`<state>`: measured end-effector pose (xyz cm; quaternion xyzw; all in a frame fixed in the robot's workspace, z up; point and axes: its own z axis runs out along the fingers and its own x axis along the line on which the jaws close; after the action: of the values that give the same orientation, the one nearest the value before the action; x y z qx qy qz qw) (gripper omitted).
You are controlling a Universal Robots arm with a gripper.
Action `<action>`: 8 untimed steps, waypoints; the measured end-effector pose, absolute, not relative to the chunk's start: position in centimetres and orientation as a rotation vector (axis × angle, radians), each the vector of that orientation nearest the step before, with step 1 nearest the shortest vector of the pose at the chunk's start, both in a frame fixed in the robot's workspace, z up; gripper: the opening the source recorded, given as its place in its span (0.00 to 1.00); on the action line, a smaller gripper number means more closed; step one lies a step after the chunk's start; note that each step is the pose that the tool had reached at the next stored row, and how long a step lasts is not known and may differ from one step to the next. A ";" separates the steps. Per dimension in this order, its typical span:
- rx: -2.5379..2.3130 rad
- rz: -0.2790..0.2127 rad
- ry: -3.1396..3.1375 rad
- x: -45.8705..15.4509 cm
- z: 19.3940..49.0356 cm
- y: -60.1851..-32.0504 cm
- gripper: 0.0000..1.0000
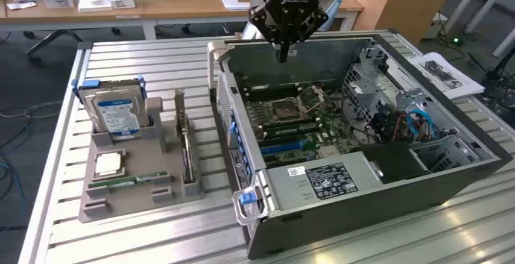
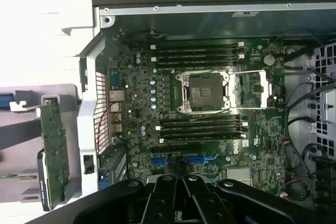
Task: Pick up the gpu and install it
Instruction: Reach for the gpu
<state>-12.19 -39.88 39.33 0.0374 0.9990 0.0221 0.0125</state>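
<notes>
I judge the pick-up not yet begun. My tool (image 1: 283, 54) hangs closed and empty over the inside of the open dark metal computer case (image 1: 386, 204), above its green motherboard (image 1: 298, 119). The gpu (image 1: 187, 149), a thin flat dark card with a pale metal edge, stands on edge in a slot of the grey moulded holder (image 1: 129, 182). That holder lies on the slatted metal worktop (image 1: 161, 59) toward the edge at the exterior view's left, just beside the case and well apart from my tool.

As I see it, taking the card calls for parted fingers over the holder and a pinch on its thin upper edge.

The silver hard drive (image 1: 117, 113) carries a blue label and the grey power supply a white sticker (image 1: 326, 179); I cannot read either, nor the lettering on my tool's body.
</notes>
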 end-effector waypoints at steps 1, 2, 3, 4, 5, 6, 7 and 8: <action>0.116 0.069 3.114 -12.2 39.3 -39.9 0.11; 0.117 0.069 3.114 -12.2 39.3 -39.9 0.11; 0.117 0.069 3.114 -12.2 39.3 -39.9 0.11; 0.117 0.069 3.114 -12.2 39.3 -39.9 0.11; 0.117 0.069 3.114 -12.2 39.3 -39.9 0.11; 0.117 0.069 3.114 -12.2 39.3 -39.9 0.11; 0.117 0.069 3.114 -12.2 39.3 -39.9 0.11; 0.117 0.069 3.114 -12.2 39.3 -39.9 0.11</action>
<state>-12.19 -39.89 39.33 0.0374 0.9990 0.0221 0.0125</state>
